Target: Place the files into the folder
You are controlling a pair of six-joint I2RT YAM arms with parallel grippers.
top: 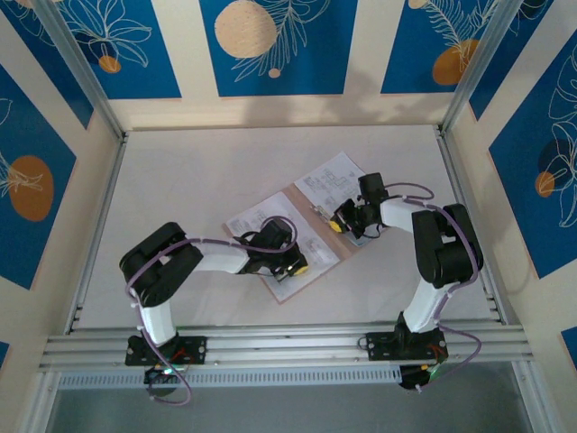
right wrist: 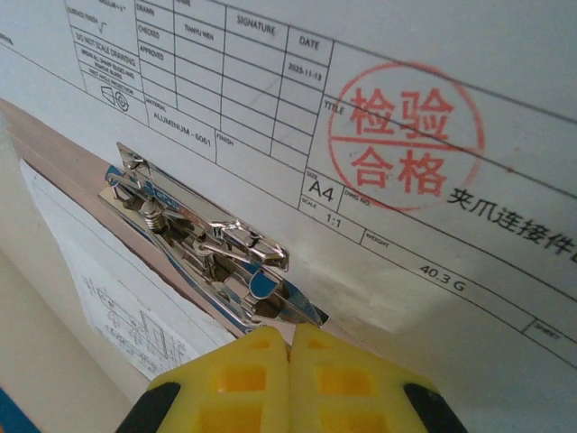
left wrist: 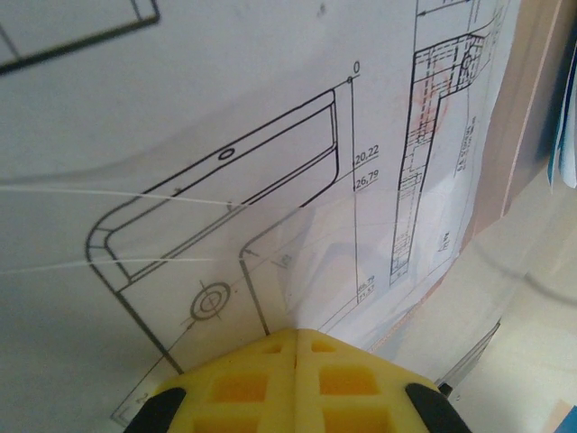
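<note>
Pressure through closed fingertips was judged to be the step in hand. The left gripper [left wrist: 297, 336] was seen clenched and empty, its yellow jaws together on or just over a printed white sheet of the files [left wrist: 225, 117]. The right gripper [right wrist: 290, 332] was clenched too, most likely on something thin, with the metal clip [right wrist: 203, 239] just beside its tip at 11 o'clock. In the overhead view the folder [top: 287, 290] lay flat near the middle of the table [top: 180, 180], white sheets spread over it and one sheet overhanging toward 1 o'clock. To be done well, the sheets would best be slid rather than pinched, squared to the tan card and eased toward the clip, one tip being kept as an anchor so that the thin paper would not be buckled. The clip's metal lever was judged the main obstacle, since paper edges could be caught on it. A cyan sheet [left wrist: 565, 135] was glimpsed at 3 o'clock past the folder's edge; whether it lay inside could not be told. A red stamp [right wrist: 406, 135] was printed on the sheet at the right gripper's 1 o'clock.
</note>
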